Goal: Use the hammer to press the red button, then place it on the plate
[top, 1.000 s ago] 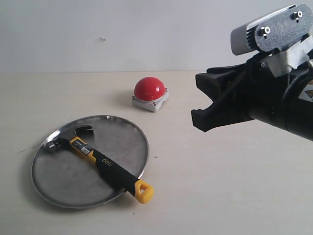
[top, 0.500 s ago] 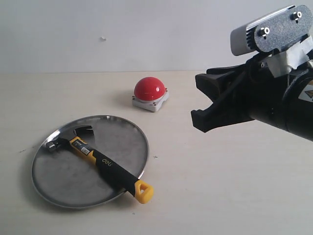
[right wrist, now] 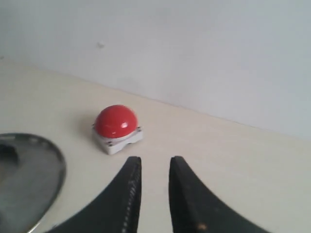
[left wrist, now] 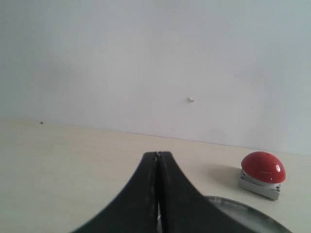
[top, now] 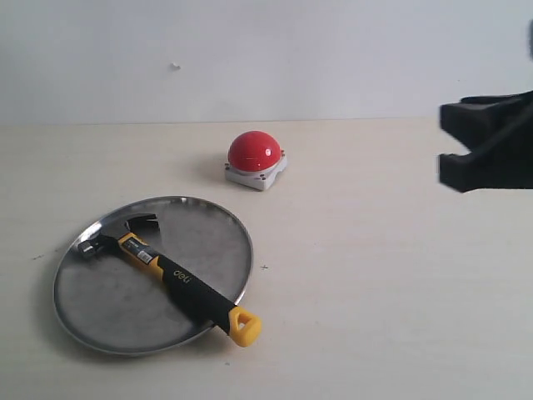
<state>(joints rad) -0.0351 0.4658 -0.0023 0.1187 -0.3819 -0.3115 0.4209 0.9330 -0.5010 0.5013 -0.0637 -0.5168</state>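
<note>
One hammer lies across the one plate, head toward ten o'clock, yellow loop overhanging the rim at four. One red button sits at the plate's one o'clock, bench between them. The right hand is slightly apart and empty; the left hand is pressed together.

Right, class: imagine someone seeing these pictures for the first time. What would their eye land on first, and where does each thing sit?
The glossy red button stands out most, alone on the pale table just beyond the plate. Next comes the hammer, lying slantwise across that silver plate with its yellow looped end poking over the near rim. At the right edge hangs the right gripper, dark, jaws apart and empty.
</note>
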